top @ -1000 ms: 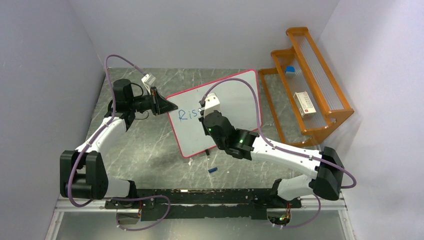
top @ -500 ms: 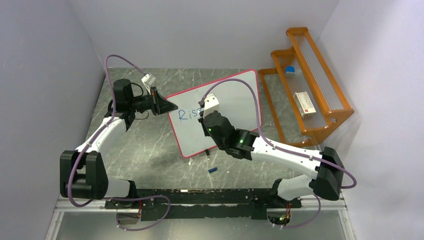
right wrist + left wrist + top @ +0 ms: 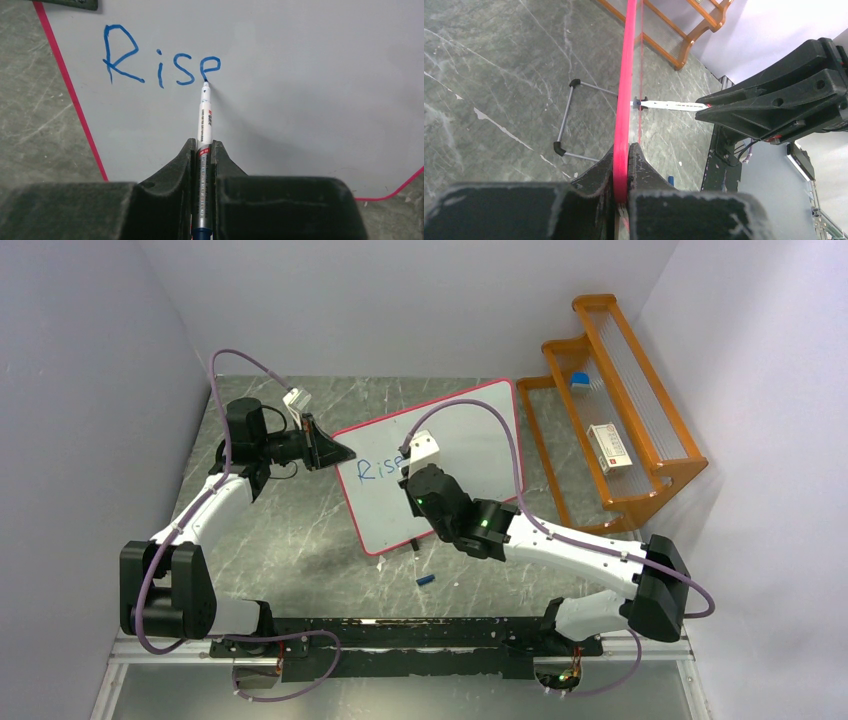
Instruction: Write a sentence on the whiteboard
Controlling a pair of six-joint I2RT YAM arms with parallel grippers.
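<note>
Since the earlier frame, an "e" has been added to the sentence [image 3: 160,62], which reads "Rise" at the upper left corner of the whiteboard [image 3: 470,440]. The marker [image 3: 205,120] is clamped in the closed right gripper [image 3: 203,146], tip on the "e". The board's left edge is pinched by the left gripper [image 3: 623,150], mid-table [image 3: 280,530].

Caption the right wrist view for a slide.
Right hand grips a marker, its tip at the "e" of blue "Rise" on the whiteboard.
</note>
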